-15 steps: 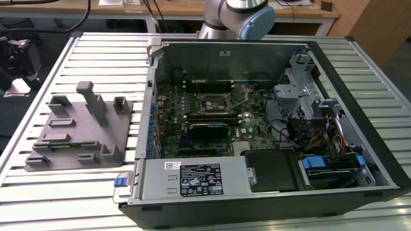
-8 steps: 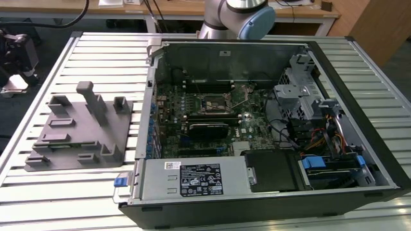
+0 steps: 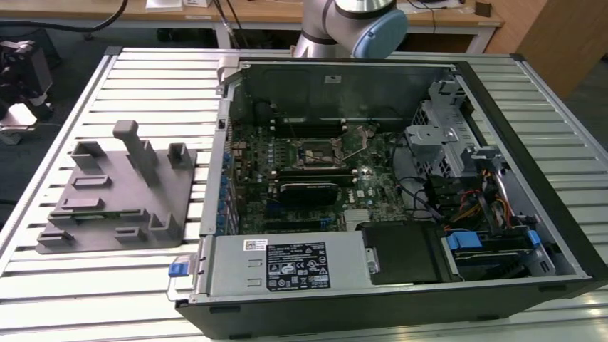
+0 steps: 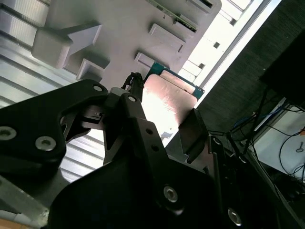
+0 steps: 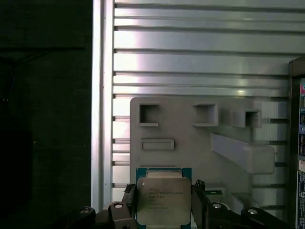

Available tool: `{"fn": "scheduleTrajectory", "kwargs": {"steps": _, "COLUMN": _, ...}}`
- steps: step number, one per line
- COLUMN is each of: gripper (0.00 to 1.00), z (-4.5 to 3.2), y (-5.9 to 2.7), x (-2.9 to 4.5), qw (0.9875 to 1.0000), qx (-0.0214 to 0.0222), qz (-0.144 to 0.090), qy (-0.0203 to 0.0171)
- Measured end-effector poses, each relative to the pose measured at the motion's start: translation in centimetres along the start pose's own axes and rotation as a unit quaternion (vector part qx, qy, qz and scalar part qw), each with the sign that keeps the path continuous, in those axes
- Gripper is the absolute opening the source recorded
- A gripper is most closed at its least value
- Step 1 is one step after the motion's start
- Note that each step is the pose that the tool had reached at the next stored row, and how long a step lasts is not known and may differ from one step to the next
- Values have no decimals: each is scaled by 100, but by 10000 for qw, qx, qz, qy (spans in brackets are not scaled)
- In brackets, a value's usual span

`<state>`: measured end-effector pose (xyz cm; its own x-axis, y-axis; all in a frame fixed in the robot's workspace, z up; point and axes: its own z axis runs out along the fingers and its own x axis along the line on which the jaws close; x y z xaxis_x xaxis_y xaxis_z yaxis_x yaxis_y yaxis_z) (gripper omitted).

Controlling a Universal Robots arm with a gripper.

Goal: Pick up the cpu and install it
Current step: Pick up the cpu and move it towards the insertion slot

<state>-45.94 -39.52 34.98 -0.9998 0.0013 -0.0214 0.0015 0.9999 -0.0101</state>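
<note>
Silver and flat, the cpu (image 5: pixel 159 202) hangs up in the air. The black gripper (image 5: pixel 163 193) pinches it on two sides, with its jaws closed tight on the chip. Far under it lies the grey tray (image 5: pixel 190 152), which has little pockets and tall pegs. The tray sits on the metal table (image 5: pixel 190 62) made of long slats. It is close to one table edge, and bare slats run on past it.

In the exterior view, the big black computer case (image 3: pixel 560 235) lies just beside the tray, on the exterior view's right. Its side is open. Inside are the dark green motherboard (image 3: pixel 380 185), a silver box (image 3: pixel 238 267) and coloured wires (image 3: pixel 465 206). A square socket (image 3: pixel 318 153) sits in the middle of the board, with open room above it.
</note>
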Motion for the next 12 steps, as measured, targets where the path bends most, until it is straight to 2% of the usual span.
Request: {"fn": "scheduleTrajectory", "kwargs": {"steps": 12, "gripper": 54, "z": -161, "y": 20, "x": -3, "qw": 10000, "qx": 0, "qz": 0, "qy": 0}}
